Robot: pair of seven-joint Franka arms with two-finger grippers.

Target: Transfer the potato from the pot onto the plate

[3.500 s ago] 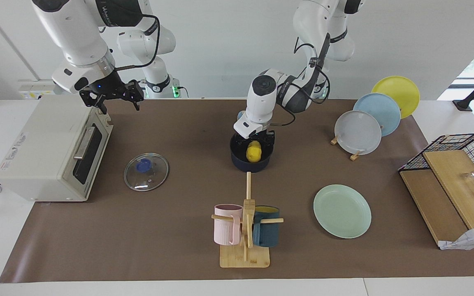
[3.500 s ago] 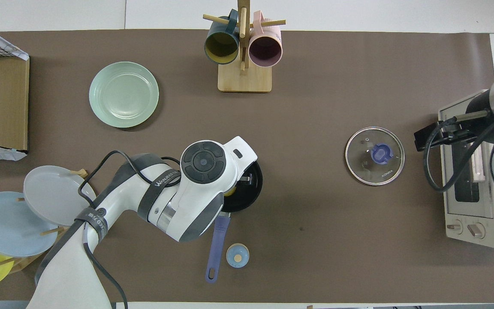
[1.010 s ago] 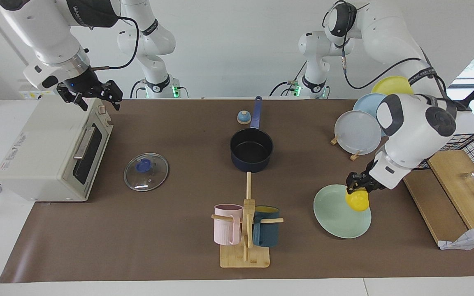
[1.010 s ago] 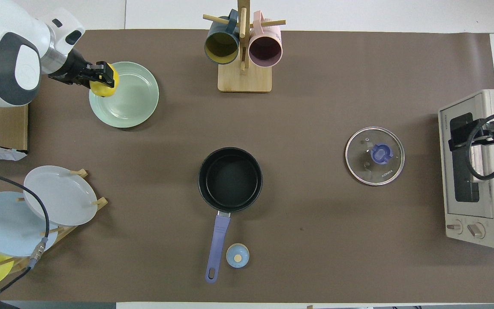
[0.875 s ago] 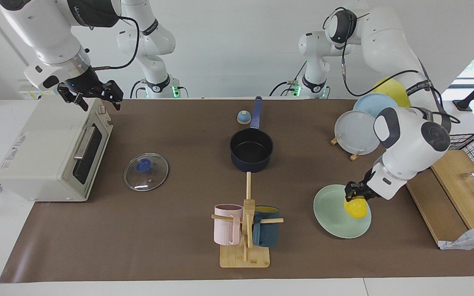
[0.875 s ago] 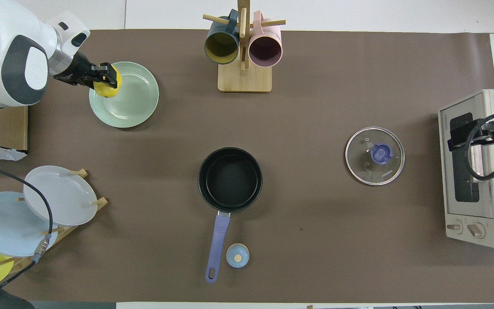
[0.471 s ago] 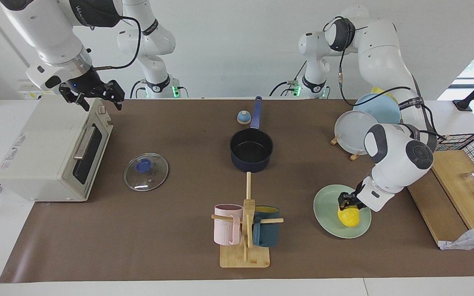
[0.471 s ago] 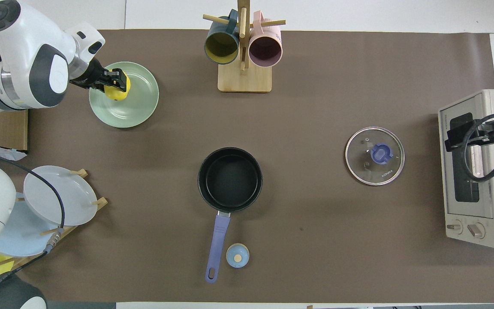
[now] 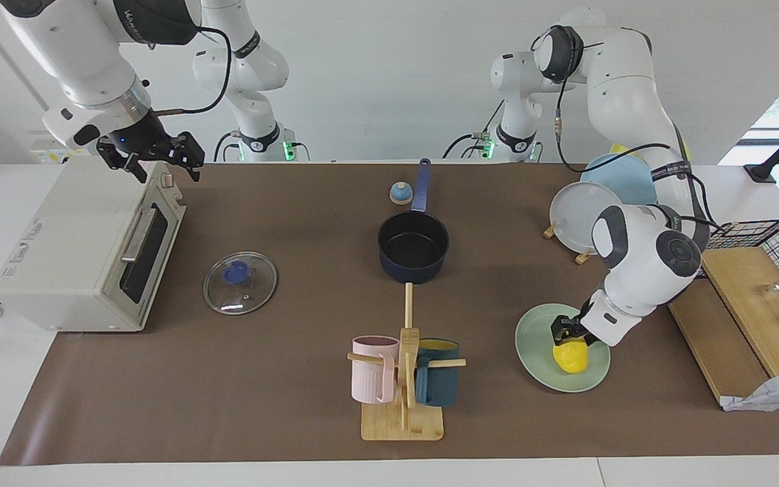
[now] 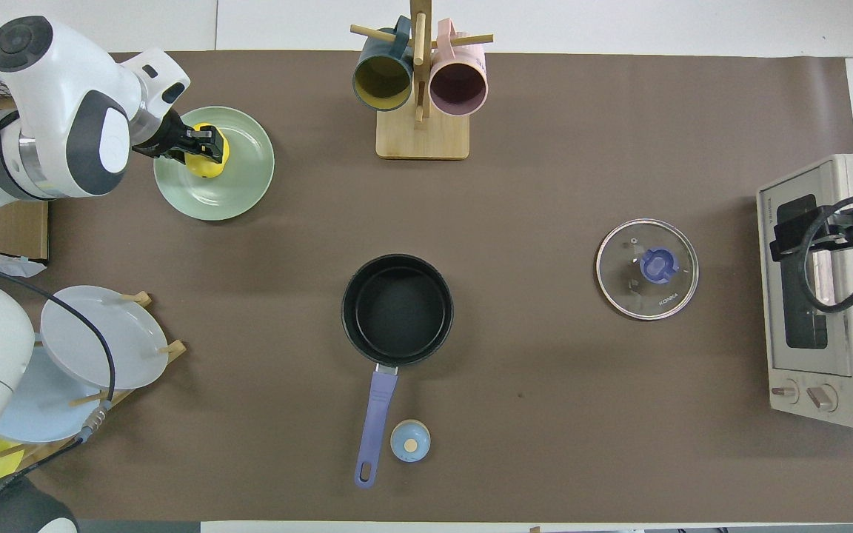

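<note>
The yellow potato [image 9: 571, 358] is low over the mint-green plate [image 9: 537, 338], near its middle; I cannot tell whether it touches the plate. My left gripper [image 9: 568, 341] is opening around the potato from above. In the overhead view the potato [image 10: 209, 161] sits between the left gripper's [image 10: 205, 149] fingers over the plate [image 10: 240, 185]. The navy pot [image 9: 413, 251] stands empty at the table's middle, with its handle toward the robots; it also shows in the overhead view [image 10: 397, 309]. My right gripper [image 9: 158, 159] waits open and empty over the toaster oven.
A toaster oven [image 9: 85, 250] stands at the right arm's end, with a glass lid [image 9: 240, 283] beside it. A mug rack [image 9: 403, 379] stands farther from the robots than the pot. A plate rack [image 9: 575, 216] and a wire basket [image 9: 761, 243] are near the plate.
My left gripper has carried the potato from the pot to the plate, then lowered it from the plate's rim toward the middle. The right arm has barely moved.
</note>
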